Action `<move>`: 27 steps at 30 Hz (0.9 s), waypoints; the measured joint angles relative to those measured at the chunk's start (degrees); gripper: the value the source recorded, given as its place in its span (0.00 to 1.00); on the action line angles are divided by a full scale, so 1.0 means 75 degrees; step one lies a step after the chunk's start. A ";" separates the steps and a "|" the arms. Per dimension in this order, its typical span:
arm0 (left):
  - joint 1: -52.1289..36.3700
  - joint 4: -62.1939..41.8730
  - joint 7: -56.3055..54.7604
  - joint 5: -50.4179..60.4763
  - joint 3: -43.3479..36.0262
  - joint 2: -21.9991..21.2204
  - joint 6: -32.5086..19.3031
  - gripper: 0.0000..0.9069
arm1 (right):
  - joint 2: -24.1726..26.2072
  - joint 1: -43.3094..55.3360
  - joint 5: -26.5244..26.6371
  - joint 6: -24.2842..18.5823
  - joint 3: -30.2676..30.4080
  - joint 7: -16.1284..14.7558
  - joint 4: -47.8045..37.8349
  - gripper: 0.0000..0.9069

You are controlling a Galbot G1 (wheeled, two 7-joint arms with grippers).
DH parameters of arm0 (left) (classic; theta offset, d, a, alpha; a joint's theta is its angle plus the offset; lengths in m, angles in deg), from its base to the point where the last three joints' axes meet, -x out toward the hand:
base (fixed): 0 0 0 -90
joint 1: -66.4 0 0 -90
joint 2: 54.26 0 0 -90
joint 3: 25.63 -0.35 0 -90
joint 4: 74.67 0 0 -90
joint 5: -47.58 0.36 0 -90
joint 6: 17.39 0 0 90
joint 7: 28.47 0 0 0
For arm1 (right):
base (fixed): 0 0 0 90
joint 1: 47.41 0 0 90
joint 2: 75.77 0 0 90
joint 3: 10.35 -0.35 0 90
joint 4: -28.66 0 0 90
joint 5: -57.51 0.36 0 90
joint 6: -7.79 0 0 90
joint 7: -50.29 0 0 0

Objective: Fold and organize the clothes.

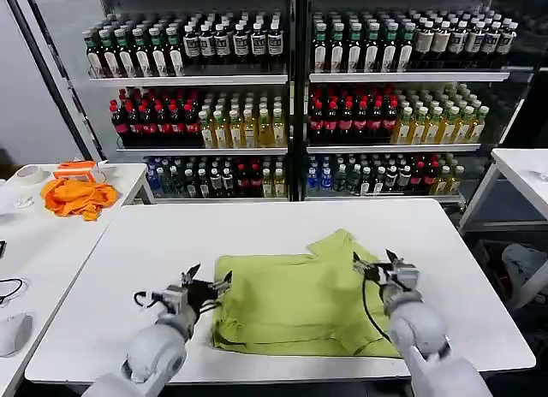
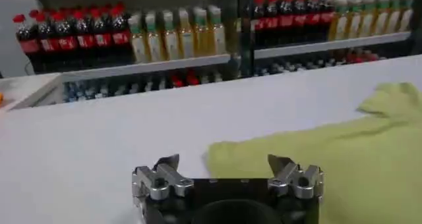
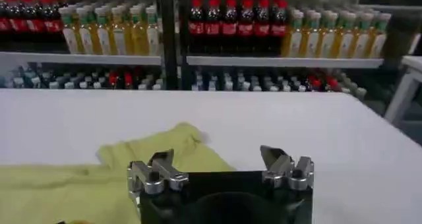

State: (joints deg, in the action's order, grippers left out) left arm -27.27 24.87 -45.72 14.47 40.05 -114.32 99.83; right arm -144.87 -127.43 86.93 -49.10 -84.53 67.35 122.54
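A lime T-shirt [image 1: 295, 299] lies partly folded on the white table [image 1: 171, 243], one sleeve [image 1: 342, 243] sticking out at its far right. My left gripper [image 1: 207, 281] hovers open at the shirt's left edge, nothing between its fingers. In the left wrist view the left gripper [image 2: 224, 163] stands open with the shirt's edge [image 2: 316, 172] just beyond it. My right gripper [image 1: 377, 264] is open above the shirt's right side near the sleeve. The right wrist view has the right gripper [image 3: 217, 156] open, with the shirt [image 3: 86, 186] and its sleeve [image 3: 178, 140] past one fingertip.
An orange cloth [image 1: 79, 196] lies on a side table at the left. Shelves of bottles [image 1: 291, 97] stand behind the table. Another white table [image 1: 522, 170] stands at the right. Bare tabletop surrounds the shirt.
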 measured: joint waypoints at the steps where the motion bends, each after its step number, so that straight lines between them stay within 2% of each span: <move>1: -0.0136 -0.0174 -0.0029 -0.0053 -0.0036 -0.0037 0.0053 1.00 | -0.0057 0.0168 0.0013 0.0000 0.0066 0.0002 -0.0203 1.00; 10: -0.0961 -0.1153 -0.0080 -0.0586 -0.0351 -0.0229 0.0359 1.00 | -0.0513 0.1271 0.0141 -0.0001 0.0416 -0.0001 -0.1762 1.00; 11: -0.1020 -0.1211 -0.0077 -0.0639 -0.0384 -0.0249 0.0374 0.91 | -0.0564 0.1368 0.0157 -0.0002 0.0451 -0.0004 -0.1910 1.00; 12: -0.1064 -0.1257 -0.0071 -0.0684 -0.0411 -0.0259 0.0383 0.63 | -0.0604 0.1438 0.0173 -0.0002 0.0480 -0.0007 -0.2034 1.00; 13: -0.1098 -0.1294 -0.0064 -0.0731 -0.0442 -0.0263 0.0387 0.09 | -0.0640 0.1502 0.0188 -0.0003 0.0506 -0.0009 -0.2146 0.73; 14: -0.1128 -0.1332 -0.0057 -0.0771 -0.0473 -0.0266 0.0386 0.02 | -0.0679 0.1566 0.0208 -0.0009 0.0537 -0.0009 -0.2260 0.36; 16: -0.1168 -0.1376 -0.0026 -0.0816 -0.0518 -0.0264 0.0378 0.02 | -0.0738 0.1642 0.0254 -0.0015 0.0586 -0.0008 -0.2424 0.07; 17: -0.1186 -0.1390 -0.0019 -0.0835 -0.0553 -0.0264 0.0366 0.02 | -0.0762 0.1679 0.0283 -0.0020 0.0602 -0.0001 -0.2499 0.00; 27: -0.1214 -0.1440 0.0148 -0.0959 -0.0686 -0.0198 0.0324 0.02 | -0.0844 0.1806 0.0517 -0.0063 0.0698 -0.0023 -0.2838 0.00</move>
State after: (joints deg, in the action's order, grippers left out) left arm -36.38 14.06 -44.61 7.28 34.91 -115.80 102.26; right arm -151.19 -113.89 90.81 -49.58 -79.30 67.18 101.26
